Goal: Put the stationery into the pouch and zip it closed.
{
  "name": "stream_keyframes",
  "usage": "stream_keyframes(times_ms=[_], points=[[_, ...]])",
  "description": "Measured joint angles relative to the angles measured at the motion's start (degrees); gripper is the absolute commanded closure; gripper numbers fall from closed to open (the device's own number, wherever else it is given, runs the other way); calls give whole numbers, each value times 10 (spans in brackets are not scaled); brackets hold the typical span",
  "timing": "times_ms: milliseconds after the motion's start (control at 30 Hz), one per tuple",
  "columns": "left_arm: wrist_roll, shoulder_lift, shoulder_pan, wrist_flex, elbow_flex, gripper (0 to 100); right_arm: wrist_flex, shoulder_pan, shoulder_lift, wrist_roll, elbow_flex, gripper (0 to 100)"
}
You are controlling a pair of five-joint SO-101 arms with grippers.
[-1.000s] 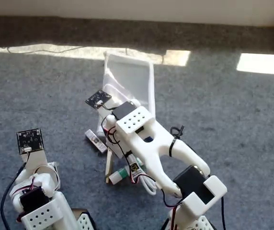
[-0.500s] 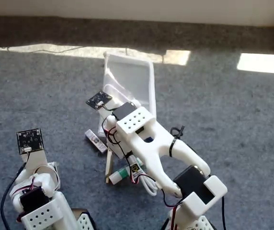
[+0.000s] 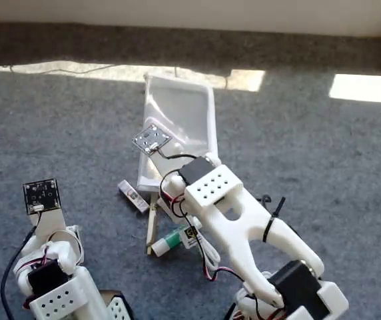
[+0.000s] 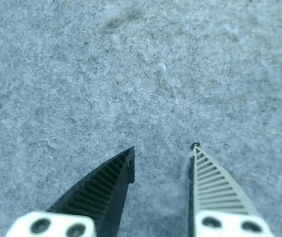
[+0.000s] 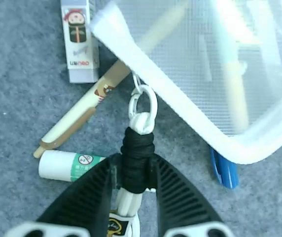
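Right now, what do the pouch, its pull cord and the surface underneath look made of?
The pouch looks like translucent white plastic mesh, semi-glossy; a fine grid shows and shapes read through it. The pull cord is likely matte black wound cord on a white loop, clamped in the right gripper. The floor looks like grey short-pile carpet, with fuzzy fibres.

Surface under me was grey carpet (image 3: pixel 324 153), with sunlit patches (image 3: pixel 360 88) along its far side. On it I counted: one white mesh pouch (image 3: pixel 184 110); one small boxed eraser (image 3: pixel 133 196) near the pouch's near corner; one beige pen (image 3: pixel 152 223) just beside a white-and-green glue stick (image 3: pixel 170 241); one blue pen (image 5: pixel 224 168), partly under the pouch.
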Motion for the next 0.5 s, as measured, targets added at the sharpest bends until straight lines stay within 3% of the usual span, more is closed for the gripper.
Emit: stream_keyframes(times_ms=[500], points=[[0,0,0,0,0,815,-79,0,-151,0,113,992]])
